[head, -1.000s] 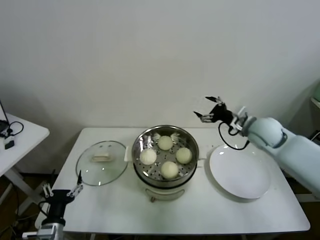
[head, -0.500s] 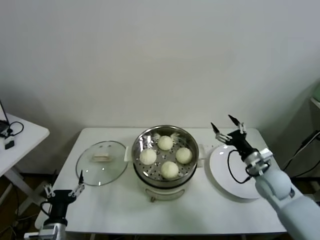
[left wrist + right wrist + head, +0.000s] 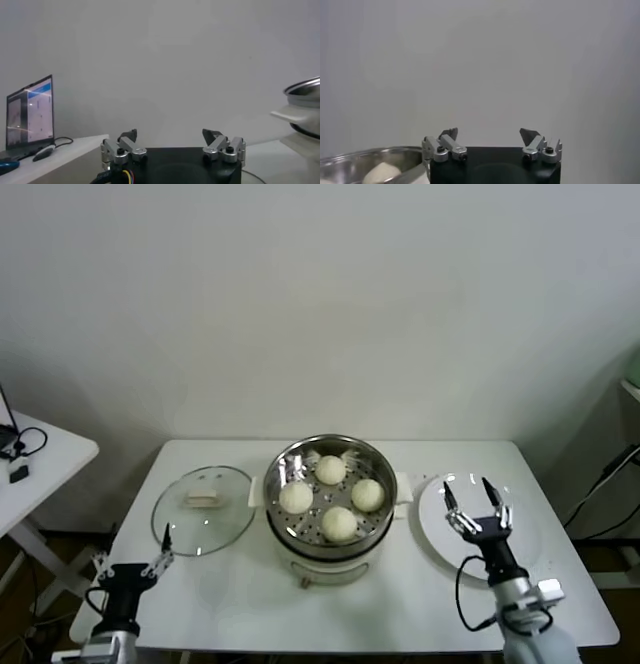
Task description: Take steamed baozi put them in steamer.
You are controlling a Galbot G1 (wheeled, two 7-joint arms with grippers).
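- four steamed baozi (image 3: 331,496) sit domes up in the steamer (image 3: 330,446); round, so no long axis to call.
- right gripper (image 3: 478,506) points up over the white plate (image 3: 520,556), jaws released, nothing between them; the steamer is off to its left.
- a second ago it hung high behind the plate; now it's pulled back near the table's front.
- left gripper (image 3: 131,564) parked well above the table, jaws spread, unchanged.

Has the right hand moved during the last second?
Yes. The right hand, open and empty, has drawn back from behind the steamer toward the robot, and is now over the white plate.
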